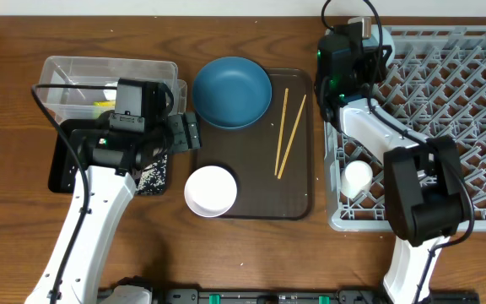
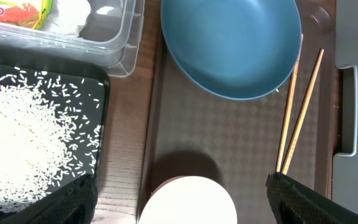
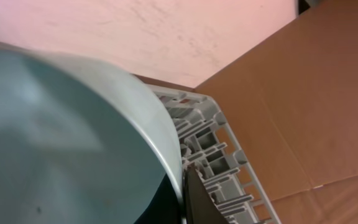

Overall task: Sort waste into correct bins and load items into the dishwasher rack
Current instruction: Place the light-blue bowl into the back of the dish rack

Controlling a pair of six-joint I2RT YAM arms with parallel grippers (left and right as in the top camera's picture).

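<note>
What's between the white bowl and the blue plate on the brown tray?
Nothing: only bare tray separates the blue plate from the white bowl, clearest in the left wrist view.

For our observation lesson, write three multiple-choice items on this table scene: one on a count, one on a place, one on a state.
1. How many chopsticks lie on the brown tray beside the blue plate? A one; B two; C four.
2. Where is the small white cup? A on the brown tray; B in the grey rack; C on the blue plate.
3. The left hand, above the white bowl, is: A open; B shut on a chopstick; C shut on the cup.

Answers: 1 B, two thin sticks lie side by side. 2 B, the cup sits in the rack's corner by the tray. 3 A, its fingers stand wide apart with nothing between them.
</note>
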